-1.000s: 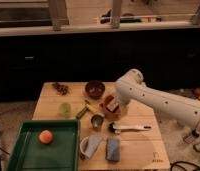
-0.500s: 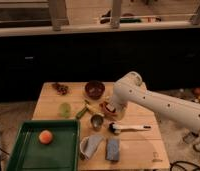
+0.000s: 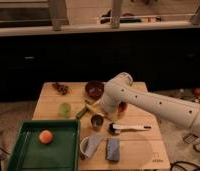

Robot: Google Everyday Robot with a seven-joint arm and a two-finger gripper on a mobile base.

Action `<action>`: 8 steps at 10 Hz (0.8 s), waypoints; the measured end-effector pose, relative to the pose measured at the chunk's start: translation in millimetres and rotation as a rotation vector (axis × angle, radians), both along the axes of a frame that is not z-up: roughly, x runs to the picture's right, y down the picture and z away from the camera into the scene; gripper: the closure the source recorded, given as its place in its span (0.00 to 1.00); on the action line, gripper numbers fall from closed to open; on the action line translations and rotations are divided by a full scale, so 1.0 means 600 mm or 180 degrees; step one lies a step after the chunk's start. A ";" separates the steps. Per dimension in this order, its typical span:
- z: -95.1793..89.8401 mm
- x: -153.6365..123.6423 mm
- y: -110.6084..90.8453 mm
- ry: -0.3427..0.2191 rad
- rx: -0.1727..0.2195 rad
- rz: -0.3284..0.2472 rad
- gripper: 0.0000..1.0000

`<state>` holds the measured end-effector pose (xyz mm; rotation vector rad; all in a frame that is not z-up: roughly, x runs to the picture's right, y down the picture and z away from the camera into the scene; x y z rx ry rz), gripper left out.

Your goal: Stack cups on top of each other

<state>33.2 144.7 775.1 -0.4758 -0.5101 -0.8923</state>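
Note:
The grey metallic cup [image 3: 97,121] stands upright near the middle of the wooden table [image 3: 138,147]. The pale green cup [image 3: 65,109] stands upright to its left, apart from it. My white arm reaches in from the right. My gripper [image 3: 103,109] hangs at the arm's end, just above and slightly right of the grey cup. Neither cup is lifted.
A dark brown bowl [image 3: 94,89] stands behind the gripper. A green tray [image 3: 28,155] with an orange fruit [image 3: 45,136] lies at the front left. A white mug [image 3: 88,147], a grey-blue sponge [image 3: 112,149], a black-and-white brush [image 3: 128,128], a green-yellow item [image 3: 84,111] and dark grapes [image 3: 60,88] are also on the table.
My arm has swung a little left, bringing the gripper closer to the grey cup. The cups have not moved.

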 end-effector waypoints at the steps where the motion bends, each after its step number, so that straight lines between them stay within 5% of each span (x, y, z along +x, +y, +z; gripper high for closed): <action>1: -0.005 -0.010 0.005 -0.0071 -0.0005 -0.0103 0.20; 4: -0.024 -0.029 0.025 -0.0237 -0.0052 -0.0554 0.20; 8: -0.017 -0.049 0.037 -0.0353 -0.0162 -0.0762 0.20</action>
